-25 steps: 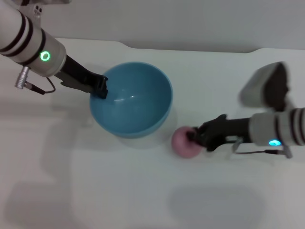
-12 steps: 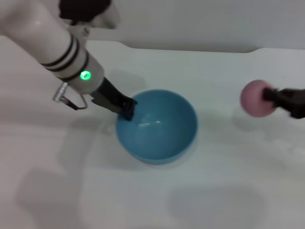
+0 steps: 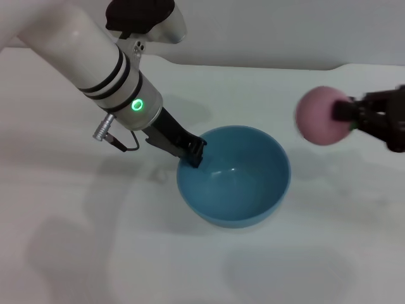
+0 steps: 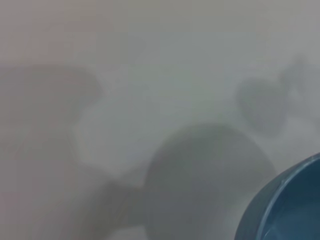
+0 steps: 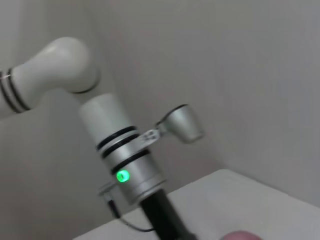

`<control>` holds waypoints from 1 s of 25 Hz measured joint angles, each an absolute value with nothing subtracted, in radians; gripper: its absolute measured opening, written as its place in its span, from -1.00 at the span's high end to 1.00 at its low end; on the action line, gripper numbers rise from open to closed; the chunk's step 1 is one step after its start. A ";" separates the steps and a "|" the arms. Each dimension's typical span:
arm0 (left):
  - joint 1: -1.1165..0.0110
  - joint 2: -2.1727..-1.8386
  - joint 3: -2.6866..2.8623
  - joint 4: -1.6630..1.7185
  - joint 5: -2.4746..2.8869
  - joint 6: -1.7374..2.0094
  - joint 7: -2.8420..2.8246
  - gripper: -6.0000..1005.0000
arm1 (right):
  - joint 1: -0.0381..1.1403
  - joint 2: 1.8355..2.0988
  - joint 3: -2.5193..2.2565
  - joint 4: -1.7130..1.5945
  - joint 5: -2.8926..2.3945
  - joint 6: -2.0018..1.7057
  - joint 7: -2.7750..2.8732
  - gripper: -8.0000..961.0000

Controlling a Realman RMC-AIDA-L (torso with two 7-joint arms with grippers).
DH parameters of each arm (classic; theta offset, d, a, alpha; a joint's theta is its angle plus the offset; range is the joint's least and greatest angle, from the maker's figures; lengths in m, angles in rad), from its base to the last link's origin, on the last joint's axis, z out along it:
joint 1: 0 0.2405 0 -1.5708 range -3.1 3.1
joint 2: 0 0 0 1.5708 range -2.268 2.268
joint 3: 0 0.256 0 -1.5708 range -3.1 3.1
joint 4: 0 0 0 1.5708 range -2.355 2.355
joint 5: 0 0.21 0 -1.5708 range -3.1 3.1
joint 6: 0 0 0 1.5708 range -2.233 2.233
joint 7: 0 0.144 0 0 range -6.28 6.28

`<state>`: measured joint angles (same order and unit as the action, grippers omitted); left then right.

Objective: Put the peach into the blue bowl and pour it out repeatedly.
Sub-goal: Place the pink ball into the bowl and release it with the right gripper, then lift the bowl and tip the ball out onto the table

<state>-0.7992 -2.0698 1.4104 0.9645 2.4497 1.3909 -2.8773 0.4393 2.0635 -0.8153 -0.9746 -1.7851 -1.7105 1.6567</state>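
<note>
The blue bowl [image 3: 235,176] sits upright on the white table, near the middle in the head view. My left gripper [image 3: 192,152] is shut on the bowl's far-left rim. A part of the bowl's rim also shows in the left wrist view [image 4: 285,205]. The pink peach [image 3: 323,115] is held in my right gripper [image 3: 345,114], raised above the table to the right of the bowl and a little behind it. A sliver of the peach shows at the edge of the right wrist view [image 5: 241,235].
The white table [image 3: 126,253] spreads in front of the bowl and to its sides. A pale wall stands behind the table's far edge. My left arm [image 5: 125,160] shows in the right wrist view.
My left gripper has dragged the bowl rightward and nearer the front. My right gripper has lifted the peach off the table and now carries it leftward, toward the bowl.
</note>
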 joint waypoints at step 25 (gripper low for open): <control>-0.801 -2.070 1.419 0.962 2.419 1.348 -2.878 0.99 | 0.555 2.068 -1.072 -0.975 -1.924 -1.566 1.761 0.16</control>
